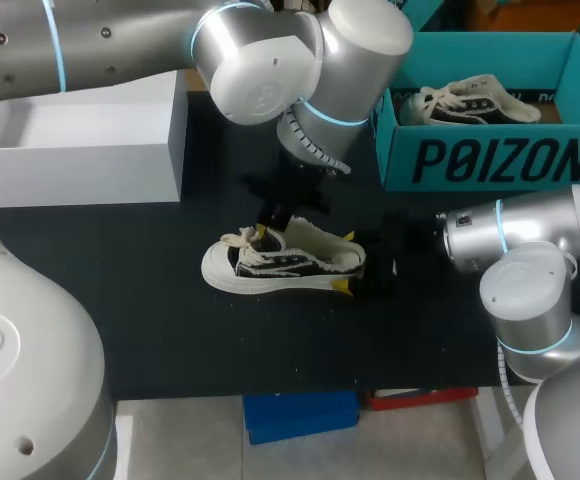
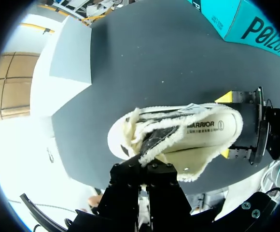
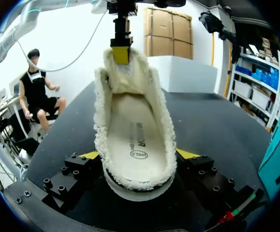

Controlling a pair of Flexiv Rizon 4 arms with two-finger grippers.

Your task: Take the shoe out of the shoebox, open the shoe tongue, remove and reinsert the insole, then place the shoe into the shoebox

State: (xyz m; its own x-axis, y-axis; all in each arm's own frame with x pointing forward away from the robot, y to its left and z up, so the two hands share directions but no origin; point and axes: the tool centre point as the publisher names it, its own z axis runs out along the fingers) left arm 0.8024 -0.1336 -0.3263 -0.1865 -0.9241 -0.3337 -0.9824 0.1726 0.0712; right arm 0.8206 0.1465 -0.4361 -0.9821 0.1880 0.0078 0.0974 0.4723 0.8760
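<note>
I've got the shoe out near the shoebox. My right gripper clamps it, my left gripper pinches the tongue open, and the insole is not yet out.

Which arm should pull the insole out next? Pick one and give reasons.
Left, probably. The right gripper clamps the shoe at its heel from both sides, steadying it. The left gripper sits at the opening, pinching the raised tongue, with the insole exposed just below.
</note>
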